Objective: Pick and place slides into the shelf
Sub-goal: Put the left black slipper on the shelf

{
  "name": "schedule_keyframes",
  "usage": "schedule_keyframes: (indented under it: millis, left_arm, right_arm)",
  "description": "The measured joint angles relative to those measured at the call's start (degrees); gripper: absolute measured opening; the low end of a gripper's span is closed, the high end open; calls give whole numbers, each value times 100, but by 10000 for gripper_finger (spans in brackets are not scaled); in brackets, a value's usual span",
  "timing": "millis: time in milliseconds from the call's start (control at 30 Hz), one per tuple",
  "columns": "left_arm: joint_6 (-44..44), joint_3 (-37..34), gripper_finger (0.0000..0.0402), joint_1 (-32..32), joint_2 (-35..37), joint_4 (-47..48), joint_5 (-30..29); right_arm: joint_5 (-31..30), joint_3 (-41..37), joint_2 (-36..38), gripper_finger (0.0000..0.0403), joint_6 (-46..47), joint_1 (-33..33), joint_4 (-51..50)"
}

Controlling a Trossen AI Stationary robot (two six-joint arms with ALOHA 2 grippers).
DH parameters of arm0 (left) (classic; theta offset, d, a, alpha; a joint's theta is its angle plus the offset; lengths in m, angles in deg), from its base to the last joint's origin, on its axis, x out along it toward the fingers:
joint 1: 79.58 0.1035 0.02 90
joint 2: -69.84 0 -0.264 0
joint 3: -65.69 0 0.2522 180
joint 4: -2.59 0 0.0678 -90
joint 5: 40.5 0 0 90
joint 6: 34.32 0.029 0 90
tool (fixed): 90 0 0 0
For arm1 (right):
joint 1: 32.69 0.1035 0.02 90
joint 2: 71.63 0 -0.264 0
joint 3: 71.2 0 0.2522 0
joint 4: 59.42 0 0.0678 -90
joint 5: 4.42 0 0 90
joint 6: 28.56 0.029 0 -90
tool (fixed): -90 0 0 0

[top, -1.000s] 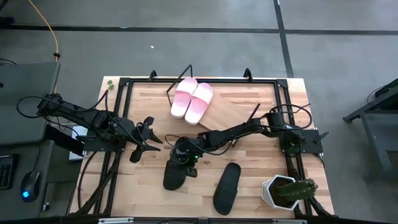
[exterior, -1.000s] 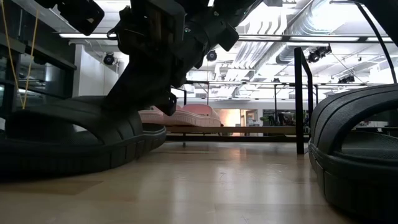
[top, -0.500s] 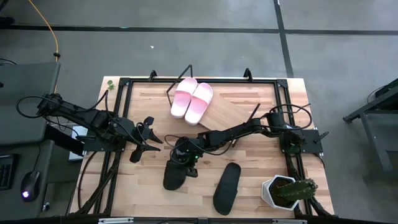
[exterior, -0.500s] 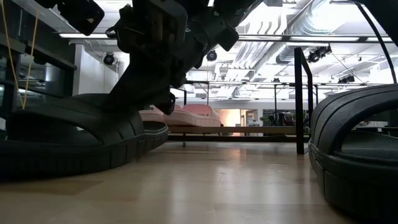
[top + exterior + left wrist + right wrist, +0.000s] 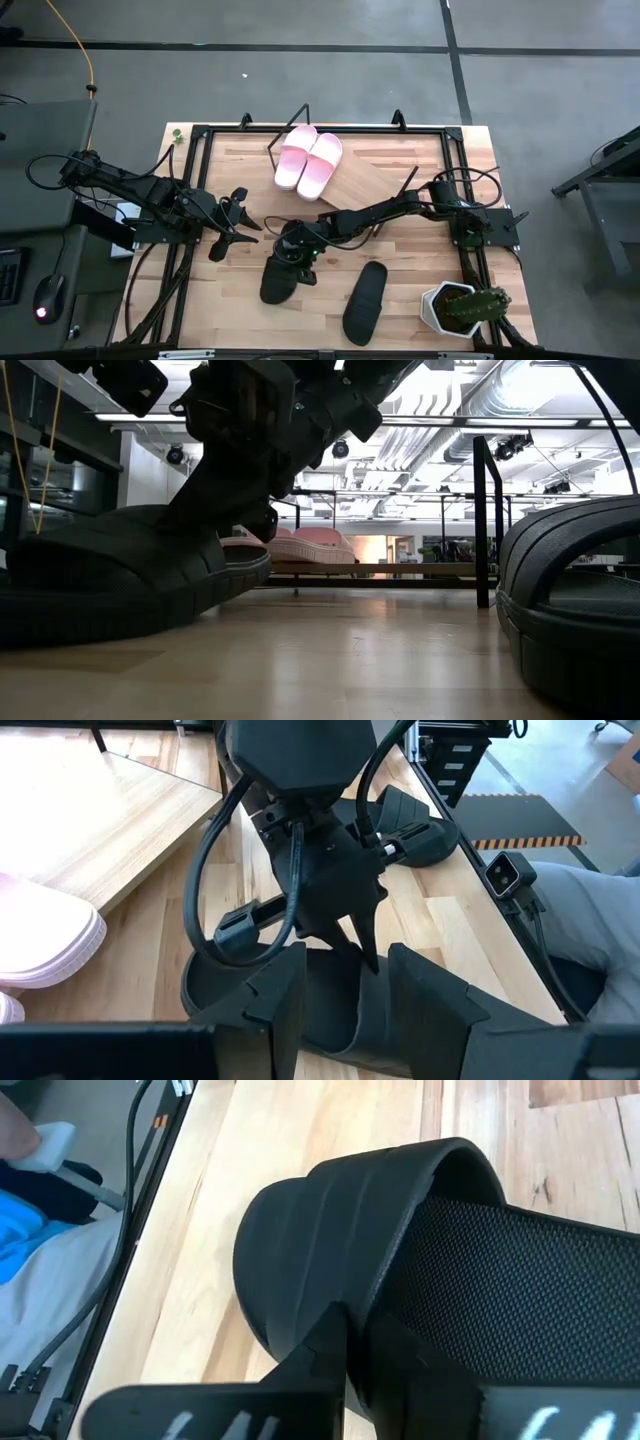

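Note:
One black slide (image 5: 278, 280) lies on the wooden table near its front, with my right gripper (image 5: 291, 254) shut on it. A second black slide (image 5: 365, 300) lies flat to its right. Two pale pink slides (image 5: 308, 160) rest side by side, soles down, on the left part of the tilted light-wood shelf (image 5: 365, 180) at the back. My left gripper (image 5: 232, 222) hangs open above the table, left of the held slide, touching nothing; in its wrist view its fingers frame the right gripper (image 5: 345, 935). My right gripper pinches the edge of the black slide's broad strap (image 5: 345, 1305) between its two fingers (image 5: 315, 1355). The fingers slant down at it from the table's right and far side. The end below the gripper (image 5: 245, 565) is tipped up; the other end (image 5: 60, 620) rests on the table.
A white pot with a cactus (image 5: 455, 308) stands at the front right corner. A black frame (image 5: 190, 200) runs round the table edge, and a black upright (image 5: 482, 520) stands in the low view. The shelf's right part is bare. A person's clothing (image 5: 40, 1230) shows beyond the front edge.
The end of the black slide under my right gripper has tipped up a little off the table, while its other end has stayed down. My left arm has kept still.

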Motion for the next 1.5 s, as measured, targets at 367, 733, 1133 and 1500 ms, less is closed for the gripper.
schedule_keyframes:
  millis: [367,733,1133,1500]
  left_arm:
    - [1,0,128,0,1,0,0]
    - [0,2,128,0,1,0,0]
    - [-1,4,128,0,-1,2,0]
    - [-12,4,128,0,1,5,0]
  right_arm:
    - [4,14,0,7,179,-34,-1]
    - [66,20,43,6,351,-61,-87]
    - [24,24,383,6,300,-76,-269]
    - [39,24,777,6,260,-109,-736]
